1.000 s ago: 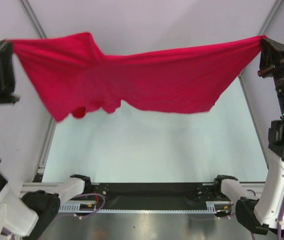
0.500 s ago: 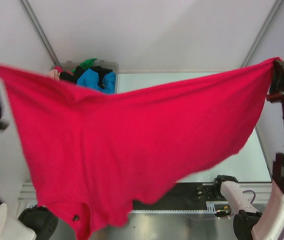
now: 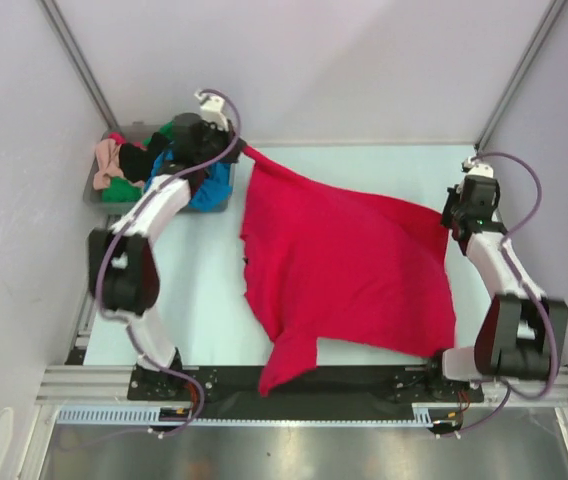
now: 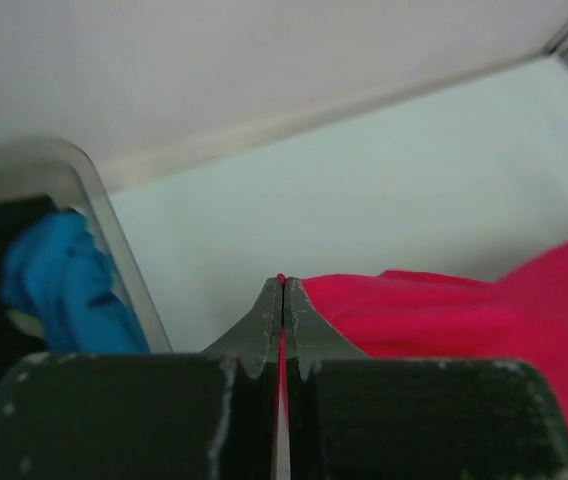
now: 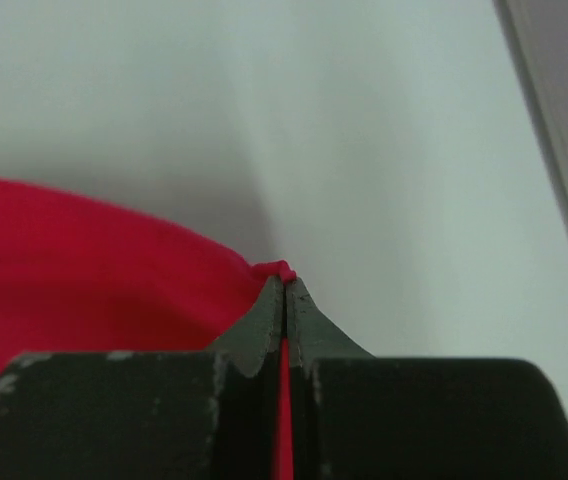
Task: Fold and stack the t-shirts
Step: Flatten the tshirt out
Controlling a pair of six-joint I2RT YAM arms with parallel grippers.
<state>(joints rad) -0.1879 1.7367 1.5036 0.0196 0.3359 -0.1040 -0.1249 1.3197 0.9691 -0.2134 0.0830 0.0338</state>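
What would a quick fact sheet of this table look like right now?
Being handled: red t-shirt, hanging loosely above the table, near end over the front edge
Left gripper: shut on its far corner
Right gripper: shut on its right corner
Waiting: other t-shirts heaped in the clear bin, far left
Folded so far: none visible

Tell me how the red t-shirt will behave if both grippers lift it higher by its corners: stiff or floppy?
Probably floppy: the red t-shirt hangs wrinkled above the table and droops over its near edge. It seems light: thin pinches in the left gripper and right gripper hold it. Lifted higher, its middle would likely sag.
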